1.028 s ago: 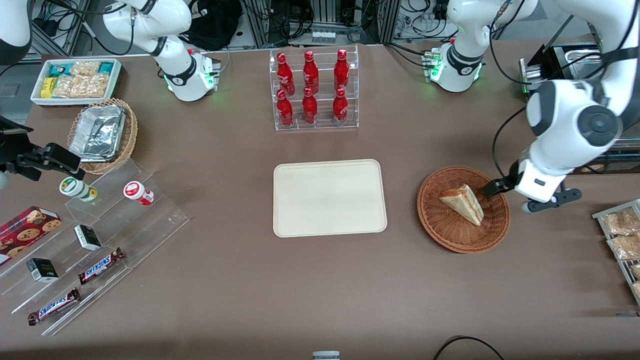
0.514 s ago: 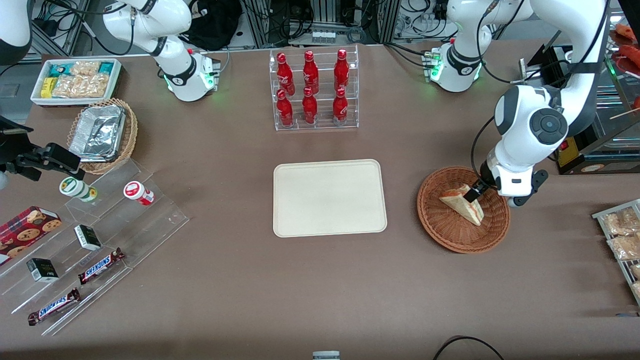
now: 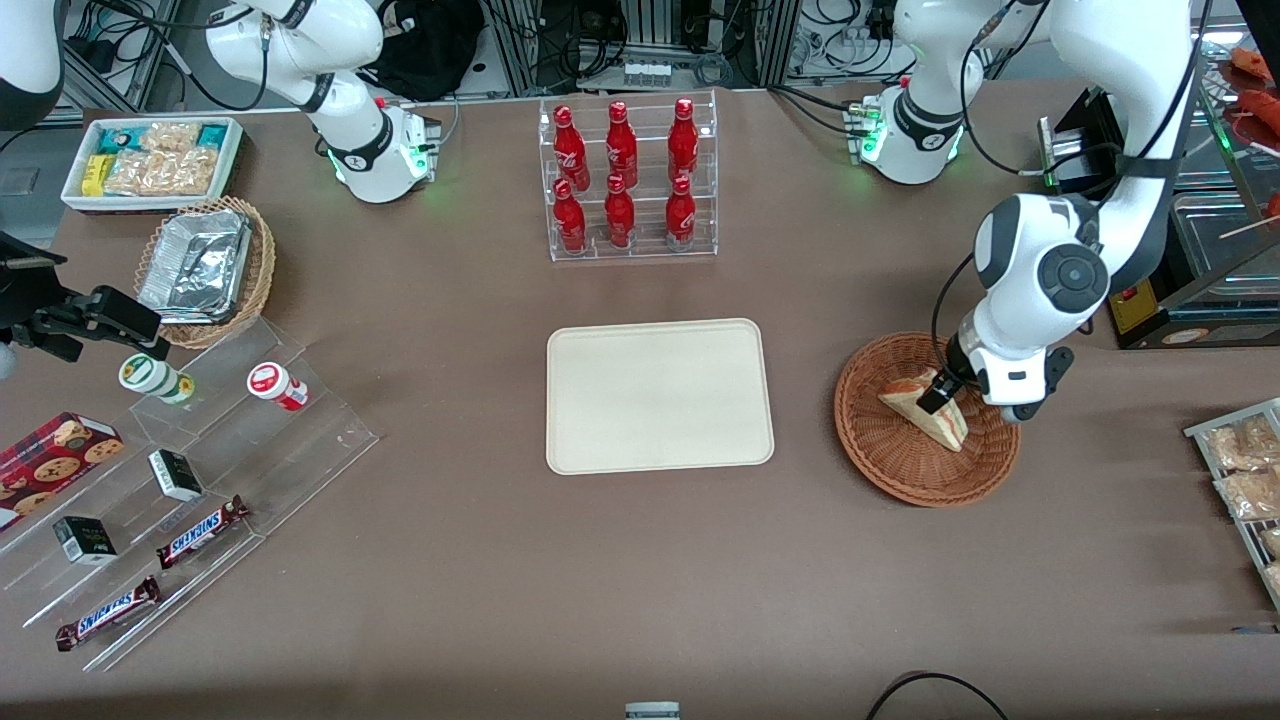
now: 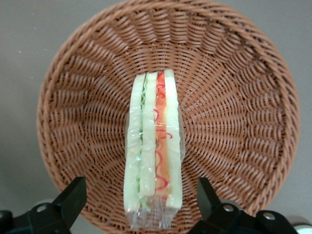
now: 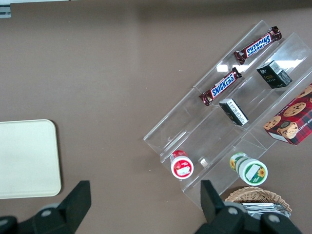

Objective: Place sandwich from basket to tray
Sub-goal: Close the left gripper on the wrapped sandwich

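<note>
Front view: sandwich [image 3: 925, 412] lies in the basket [image 3: 890, 470], which sits on the table [image 3: 600, 580] toward the working arm's end. Tray [image 3: 659, 396] lies flat at table centre, well apart from the basket, nothing on it. Taking the tray as the dial centre, the basket is at 3 o'clock and the rack of red bottles [image 3: 625, 178] is at 12 o'clock, farther from the front camera.

Tool [image 3: 935, 395] hangs low over the basket, above the sandwich's end that is farther from the front camera; one dark finger shows against the bread.

Left wrist view: sandwich [image 4: 153, 151] stands on edge in the basket [image 4: 234, 97], cut face up, red and green filling stripes between pale bread layers, clear wrap visible around it. It runs across the basket's middle, both ends short of the rim. Tool [image 4: 141, 195] is spread wide, released: fingers [image 4: 73, 197] sit one on each side of the sandwich, each apart from the bread, no contact seen. Nothing is held.

Front view, parked arm's end: foil container in a lighter wicker basket [image 3: 205, 265], white bin of snack packets [image 3: 152, 160], clear stepped shelf with Snickers bars [image 3: 200, 530]
</note>
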{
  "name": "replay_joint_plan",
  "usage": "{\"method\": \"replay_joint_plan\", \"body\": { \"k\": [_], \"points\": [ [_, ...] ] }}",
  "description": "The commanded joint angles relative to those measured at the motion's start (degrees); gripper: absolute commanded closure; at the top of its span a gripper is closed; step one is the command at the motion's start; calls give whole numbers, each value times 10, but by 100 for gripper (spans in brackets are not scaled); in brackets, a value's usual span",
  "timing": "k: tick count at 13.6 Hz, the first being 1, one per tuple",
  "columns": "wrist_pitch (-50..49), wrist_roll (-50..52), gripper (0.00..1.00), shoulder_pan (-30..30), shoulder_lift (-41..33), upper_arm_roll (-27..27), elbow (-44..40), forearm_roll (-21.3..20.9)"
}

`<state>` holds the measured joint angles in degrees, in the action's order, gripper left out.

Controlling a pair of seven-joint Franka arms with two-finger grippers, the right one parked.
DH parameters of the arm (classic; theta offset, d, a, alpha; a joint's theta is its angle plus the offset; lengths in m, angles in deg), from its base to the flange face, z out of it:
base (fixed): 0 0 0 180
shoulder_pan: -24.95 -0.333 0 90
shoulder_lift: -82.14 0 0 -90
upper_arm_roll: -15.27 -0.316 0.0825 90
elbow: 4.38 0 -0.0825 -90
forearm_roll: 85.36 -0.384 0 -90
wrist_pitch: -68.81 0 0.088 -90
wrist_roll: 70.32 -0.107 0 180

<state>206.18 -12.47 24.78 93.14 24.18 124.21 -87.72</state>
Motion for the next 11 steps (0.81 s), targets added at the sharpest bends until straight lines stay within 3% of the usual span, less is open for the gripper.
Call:
{"method": "replay_joint_plan", "body": {
  "k": [1, 2, 3, 4, 5, 8, 11],
  "points": [
    [22, 14, 0, 6, 20, -1, 2, 5],
    [22, 14, 11, 6, 24, -1, 2, 5],
    [22, 15, 51, 5, 27, -1, 2, 5],
    [20, 14, 81, 5, 29, -1, 0, 5],
    [18, 15, 89, 5, 32, -1, -2, 5],
    [4, 7, 91, 5, 17, -1, -12, 5],
    [-133, -23, 91, 6, -17, -1, -75, -3]
  ]
}}
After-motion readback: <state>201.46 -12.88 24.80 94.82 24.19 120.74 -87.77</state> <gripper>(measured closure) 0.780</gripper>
